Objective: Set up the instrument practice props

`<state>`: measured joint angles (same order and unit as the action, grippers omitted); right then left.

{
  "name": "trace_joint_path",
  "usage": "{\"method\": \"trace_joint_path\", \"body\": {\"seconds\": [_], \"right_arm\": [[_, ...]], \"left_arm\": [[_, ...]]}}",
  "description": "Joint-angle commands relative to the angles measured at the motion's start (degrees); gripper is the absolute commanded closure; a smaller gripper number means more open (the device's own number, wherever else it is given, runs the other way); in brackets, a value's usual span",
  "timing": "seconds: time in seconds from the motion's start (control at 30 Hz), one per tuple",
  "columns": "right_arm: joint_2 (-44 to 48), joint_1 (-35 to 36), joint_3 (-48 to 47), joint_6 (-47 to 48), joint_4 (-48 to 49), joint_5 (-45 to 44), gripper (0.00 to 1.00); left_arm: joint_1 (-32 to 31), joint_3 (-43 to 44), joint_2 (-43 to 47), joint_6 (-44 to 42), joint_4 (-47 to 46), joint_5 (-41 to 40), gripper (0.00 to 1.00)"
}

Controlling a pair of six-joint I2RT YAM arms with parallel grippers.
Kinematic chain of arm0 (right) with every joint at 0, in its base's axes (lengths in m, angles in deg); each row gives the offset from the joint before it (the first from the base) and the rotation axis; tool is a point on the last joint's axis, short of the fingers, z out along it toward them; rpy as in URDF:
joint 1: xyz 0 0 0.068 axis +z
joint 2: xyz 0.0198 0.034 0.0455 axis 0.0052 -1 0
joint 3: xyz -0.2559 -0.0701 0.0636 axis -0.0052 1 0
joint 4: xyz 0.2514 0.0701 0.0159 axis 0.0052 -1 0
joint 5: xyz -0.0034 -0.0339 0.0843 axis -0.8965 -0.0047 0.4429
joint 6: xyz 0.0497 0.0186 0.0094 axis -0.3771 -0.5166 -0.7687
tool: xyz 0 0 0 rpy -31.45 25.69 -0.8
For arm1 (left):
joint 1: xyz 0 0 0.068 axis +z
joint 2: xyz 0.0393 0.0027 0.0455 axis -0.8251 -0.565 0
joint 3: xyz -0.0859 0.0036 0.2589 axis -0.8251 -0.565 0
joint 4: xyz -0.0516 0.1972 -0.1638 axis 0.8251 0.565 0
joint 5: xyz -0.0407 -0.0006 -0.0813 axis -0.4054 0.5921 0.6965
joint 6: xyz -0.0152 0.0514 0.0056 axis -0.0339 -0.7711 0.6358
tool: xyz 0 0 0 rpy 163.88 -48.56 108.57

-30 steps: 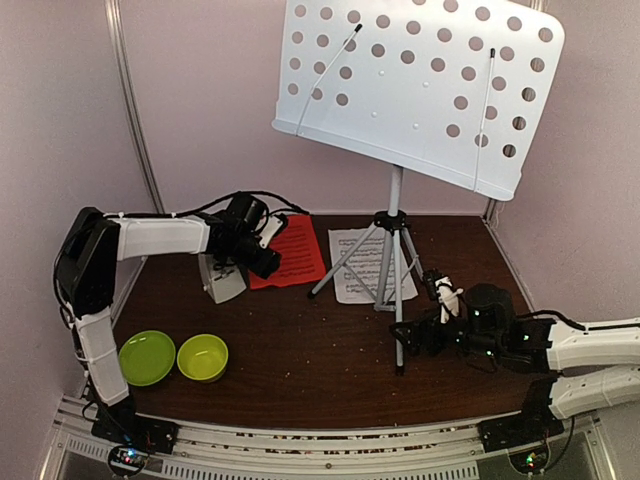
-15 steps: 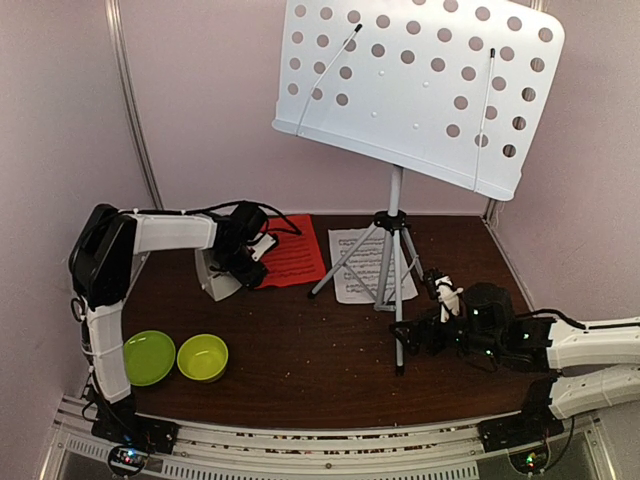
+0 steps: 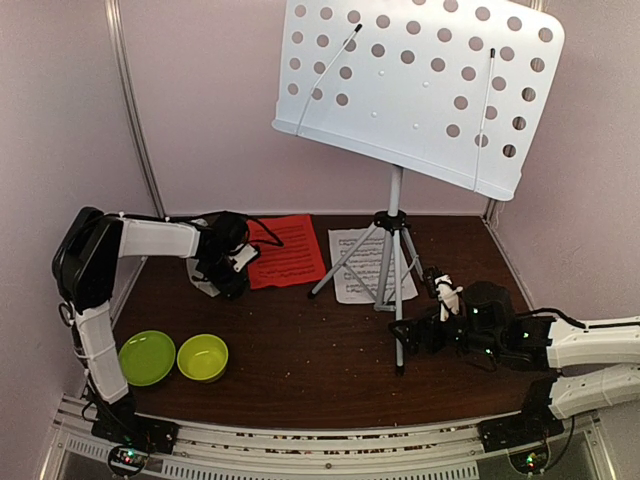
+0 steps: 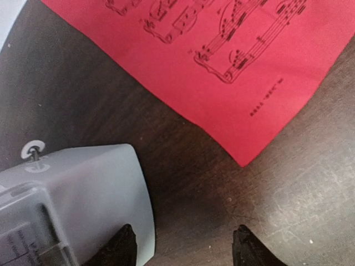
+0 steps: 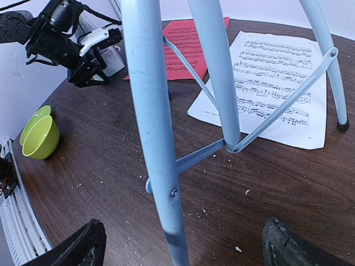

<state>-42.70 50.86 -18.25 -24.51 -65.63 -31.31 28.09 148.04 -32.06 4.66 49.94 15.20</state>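
Note:
The grey-white music stand [image 3: 395, 215] stands mid-table with its perforated desk [image 3: 420, 85] high up. The red music sheet [image 3: 288, 252] and the white music sheet [image 3: 358, 268] lie flat behind its tripod. The whitish metronome [image 4: 83, 191] is at the back left, mostly covered by my left arm in the top view. My left gripper [image 4: 186, 250] is open; one fingertip [image 4: 125, 246] overlaps the metronome's edge and the other is over bare table. My right gripper [image 5: 186, 246] is open, its jaws on either side of the near tripod leg [image 5: 158, 138].
Two lime-green bowls [image 3: 147, 357] [image 3: 203, 357] sit at the near left. Walls close in the back and both sides. The tripod's other legs and braces [image 5: 222, 83] spread over the white sheet [image 5: 277, 88]. Crumbs dot the dark wooden table [image 3: 300, 340].
My left gripper has moved left and down, from over the red sheet's edge to the metronome, now covering it in the top view. The right arm has barely shifted.

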Motion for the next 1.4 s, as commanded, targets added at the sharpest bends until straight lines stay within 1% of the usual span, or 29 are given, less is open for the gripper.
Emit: {"method": "trace_joint_path", "body": {"seconds": [0.0, 0.13, 0.27, 0.43, 0.5, 0.67, 0.73, 0.83, 0.9, 0.97, 1.07, 1.17, 1.23, 1.37], "right_arm": [[0.4, 0.4, -1.1, 0.1, -0.4, -1.7, 0.01], [0.6, 0.4, -1.1, 0.1, -0.7, -2.0, 0.01], [1.0, 0.4, -1.2, 0.2, -1.2, -2.2, 0.01], [1.6, 0.3, -1.2, 0.4, -2.0, -2.5, 0.01], [1.8, 0.3, -1.1, 0.5, -2.2, -2.8, 0.01], [2.3, 0.4, -1.1, 0.6, -3.1, -3.5, 0.01], [2.5, 0.4, -1.1, 0.5, -3.3, -3.5, 0.01], [2.4, 0.4, -1.2, 0.6, -3.7, -3.5, 0.02], [2.3, 0.4, -1.3, 0.7, -3.8, -3.4, 0.02], [2.0, 0.4, -1.6, 0.8, -4.1, -3.5, 0.02], [1.7, 0.4, -2.2, 1.0, -4.5, -3.7, 0.03], [1.6, 0.3, -2.9, 1.1, -5.3, -4.1, 0.04], [1.9, 0.4, -3.1, 1.1, -5.5, -4.6, 0.04], [2.4, 0.4, -3.0, 0.9, -5.6, -5.2, 0.05]], "left_arm": [[-2.4, -3.2, 6.7, -6.5, -9.7, 0.4, 0.38], [-6.5, -4.9, 6.9, -12.1, -13.7, -0.8, 0.37], [-9.8, -3.8, 4.7, -15.7, -14.8, -2.3, 0.38], [-13.0, -0.9, -1.3, -19.9, -14.4, -10.6, 0.42], [-13.9, 0.2, -3.8, -21.4, -13.5, -12.8, 0.43], [-14.8, -0.1, -7.2, -24.1, -15.1, -17.5, 0.47], [-14.9, -0.8, -7.6, -25.7, -17.0, -18.4, 0.47], [-14.8, -1.8, -6.9, -28.8, -19.5, -16.7, 0.48], [-14.3, -1.4, -7.4, -29.9, -21.3, -17.2, 0.53], [-13.1, 1.1, -8.5, -30.1, -19.0, -16.8, 0.57], [-12.3, 3.1, -9.8, -32.3, -18.4, -14.7, 0.62], [-12.0, 5.4, -10.7, -33.9, -15.8, -11.9, 0.66], [-11.9, 5.9, -10.8, -34.4, -15.5, -11.0, 0.73], [-11.2, 6.6, -10.9, -34.2, -14.4, -9.1, 0.96]]}}
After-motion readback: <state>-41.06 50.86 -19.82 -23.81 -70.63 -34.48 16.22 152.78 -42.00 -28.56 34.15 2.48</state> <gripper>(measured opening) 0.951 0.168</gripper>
